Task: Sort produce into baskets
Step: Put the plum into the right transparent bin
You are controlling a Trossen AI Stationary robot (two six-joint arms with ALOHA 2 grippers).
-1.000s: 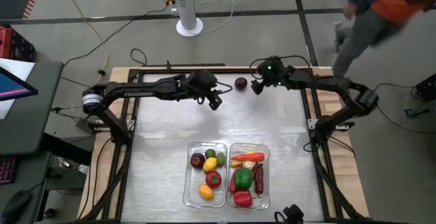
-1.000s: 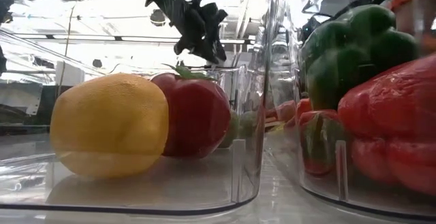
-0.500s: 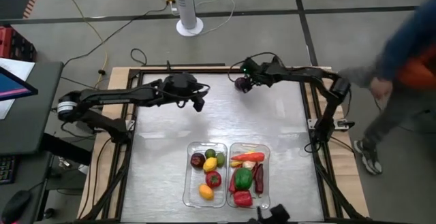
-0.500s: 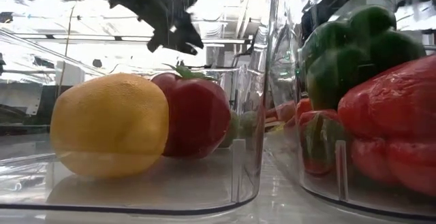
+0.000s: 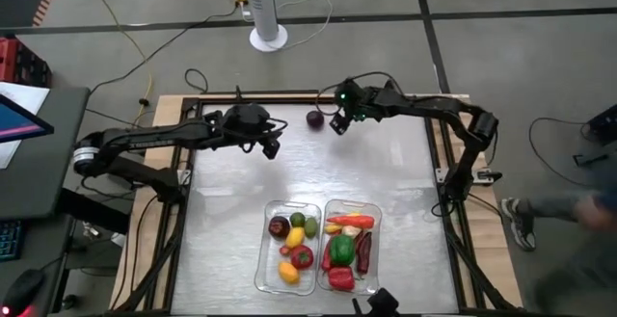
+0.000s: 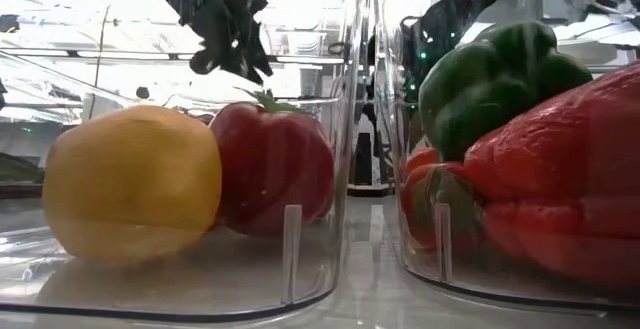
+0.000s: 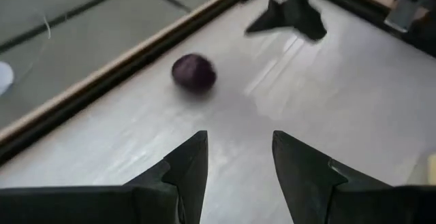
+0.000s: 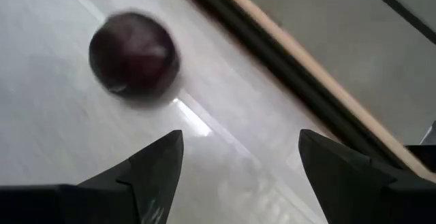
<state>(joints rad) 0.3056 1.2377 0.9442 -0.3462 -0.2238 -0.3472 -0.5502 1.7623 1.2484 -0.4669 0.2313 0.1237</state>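
Grey concrete floor with loose cables and a white fan base (image 5: 268, 38) surrounds the pale tabletop (image 5: 386, 177), which sits in a dark frame edged with wood. Starting at the left, the left hand (image 5: 273, 148) hangs over the far part of the tabletop with its fingers (image 7: 184, 166) a little apart and nothing between them. Just past it, farther toward the far edge and to its right, a dark purple ball (image 5: 315, 118) lies loose on the bare surface beside the frame rail; the left wrist view shows the same ball (image 7: 193, 71) well ahead of the fingertips. Right of the ball, close beside it but not touching, is the right hand (image 5: 336, 124), fingers (image 8: 155, 166) spread wide and empty, with the ball (image 8: 133, 47) lying ahead of them and off to one side of the gap. Well nearer the front edge than either hand stand two clear tubs side by side: the left tub (image 5: 265, 259) holds round fruit, among them a yellow one (image 6: 130, 194) and a red one (image 6: 275, 169), and the right tub (image 5: 378, 250) holds a green pepper (image 6: 490, 79), red peppers (image 6: 560, 189), a carrot (image 5: 349, 222) and other long pieces. At the far right of the floor a blurred person's leg and shoe (image 5: 516, 216) show.
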